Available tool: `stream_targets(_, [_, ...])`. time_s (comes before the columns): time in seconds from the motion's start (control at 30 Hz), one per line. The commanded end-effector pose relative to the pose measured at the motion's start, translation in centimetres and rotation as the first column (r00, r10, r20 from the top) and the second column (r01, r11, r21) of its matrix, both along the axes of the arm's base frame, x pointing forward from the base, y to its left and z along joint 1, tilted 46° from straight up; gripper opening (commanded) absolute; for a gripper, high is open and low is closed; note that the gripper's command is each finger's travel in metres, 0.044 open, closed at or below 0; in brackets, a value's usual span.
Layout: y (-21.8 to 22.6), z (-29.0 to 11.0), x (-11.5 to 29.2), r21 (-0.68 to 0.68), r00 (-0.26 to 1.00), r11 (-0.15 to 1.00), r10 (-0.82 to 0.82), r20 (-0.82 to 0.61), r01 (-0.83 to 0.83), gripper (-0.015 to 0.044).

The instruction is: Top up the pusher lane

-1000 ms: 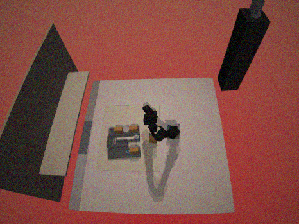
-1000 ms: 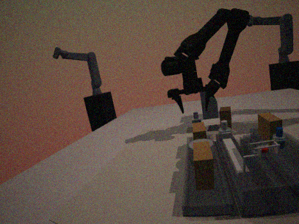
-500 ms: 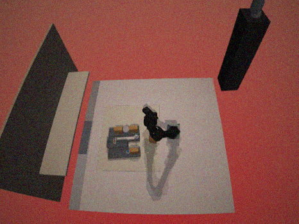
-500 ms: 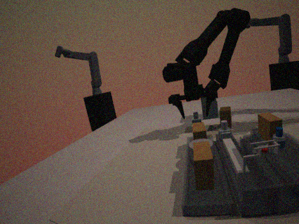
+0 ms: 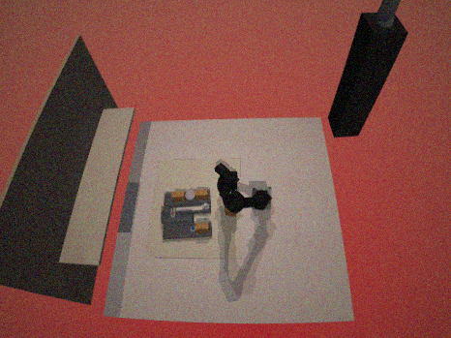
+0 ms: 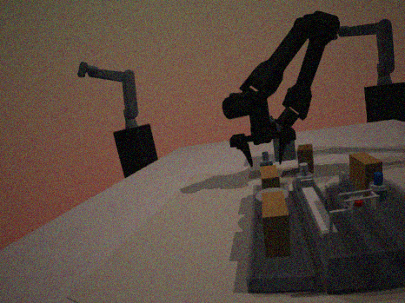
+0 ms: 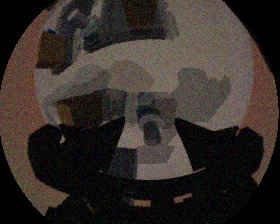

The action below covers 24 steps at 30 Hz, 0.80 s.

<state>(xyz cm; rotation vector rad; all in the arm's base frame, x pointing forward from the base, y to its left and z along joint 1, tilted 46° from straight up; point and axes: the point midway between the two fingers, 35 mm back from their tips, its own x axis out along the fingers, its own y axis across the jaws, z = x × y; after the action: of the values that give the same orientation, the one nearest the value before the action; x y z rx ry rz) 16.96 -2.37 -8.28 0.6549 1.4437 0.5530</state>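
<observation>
A small loose jar (image 6: 265,156) (image 7: 150,126) with a grey-blue cap stands upright on the white table (image 6: 130,221) (image 5: 290,247), just beyond the rack's far end. My gripper (image 6: 265,162) (image 7: 150,120) (image 5: 232,202) is low over it, open, with one finger on each side of the jar. I cannot tell whether the fingers touch it. The grey rack (image 6: 295,273) (image 5: 186,232) holds the lanes, with a long white bar (image 6: 316,210) along one of them. A blue-capped jar (image 6: 378,178) stands on the rack's right side. In the top view the arm hides the loose jar.
Several tan blocks (image 6: 275,221) (image 6: 269,175) (image 6: 364,169) (image 6: 305,154) stand on and beside the rack, one close beside the gripper. Black pedestals with grey arms (image 6: 135,149) (image 6: 384,102) (image 5: 368,77) stand off the table. A dark slanted panel (image 5: 53,169) and a beige strip (image 5: 99,184) lie to the left.
</observation>
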Motion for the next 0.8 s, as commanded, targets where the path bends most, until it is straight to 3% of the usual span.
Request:
stream_targets(0.0, [0.3,-0.1,-0.2,0.009,1.000,1.000,-0.004,-0.010,0.004,0.0335])
stream_targets(0.2, [0.3,-0.1,-0.2,0.009,1.000,1.000,-0.004,-0.010,0.004,0.0177])
stream_targets(0.4, [0.3,-0.1,-0.2,0.009,1.000,1.000,-0.004,-0.010,0.004,0.0138])
stream_targets(0.57, [-0.9,0.9,0.1,0.006,1.000,1.000,-0.005,-0.010,0.005,0.0006])
stream_targets(0.77, [-3.7,3.6,0.4,0.002,1.000,1.000,-0.006,-0.011,0.006,0.0000])
